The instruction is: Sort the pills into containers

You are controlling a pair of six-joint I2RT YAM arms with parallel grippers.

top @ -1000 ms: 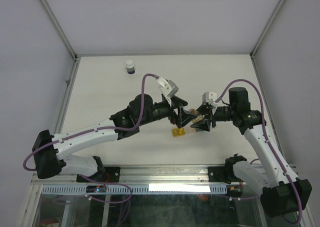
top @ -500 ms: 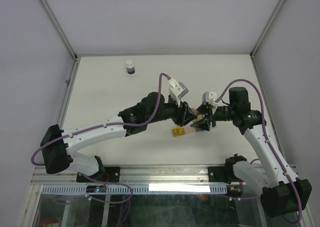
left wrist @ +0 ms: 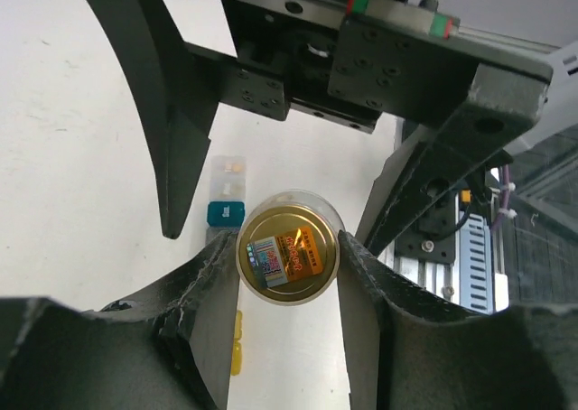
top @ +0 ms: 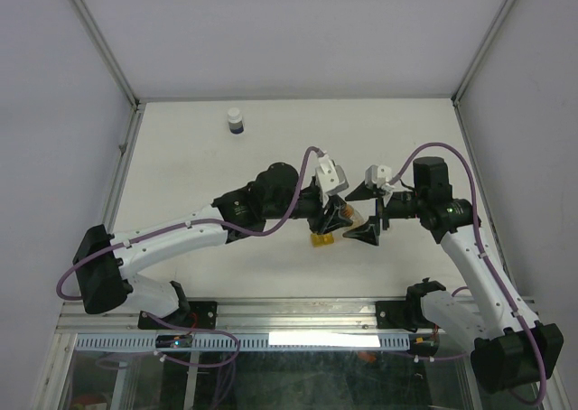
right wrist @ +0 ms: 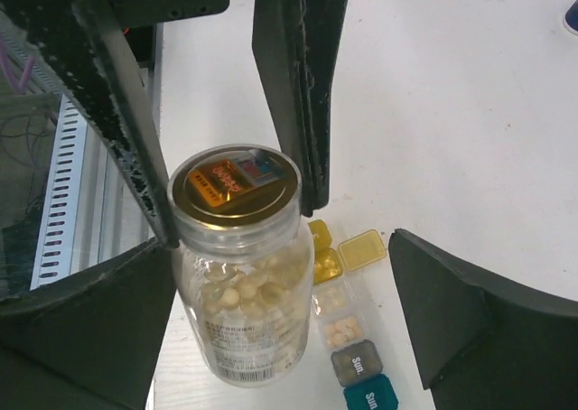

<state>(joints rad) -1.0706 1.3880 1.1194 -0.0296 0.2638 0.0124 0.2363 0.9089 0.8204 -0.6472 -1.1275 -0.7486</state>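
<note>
Reaching right, my left gripper clamps the gold lid of a pill bottle near the containers. Only the right wrist view shows the pills inside. My right gripper gapes wide around it.

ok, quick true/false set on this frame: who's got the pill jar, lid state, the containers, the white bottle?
1. The left fingers clamp the gold lid of the pill jar. True.
2. The right fingers are shut on the pill jar. False: they stand wide apart, open.
3. The pill jar is uncapped. False: the gold lid is on it.
4. The yellow container has its flap open. True.
5. The white bottle touches the pill jar. False: it stands apart from it, near the far left corner of the table.
</note>
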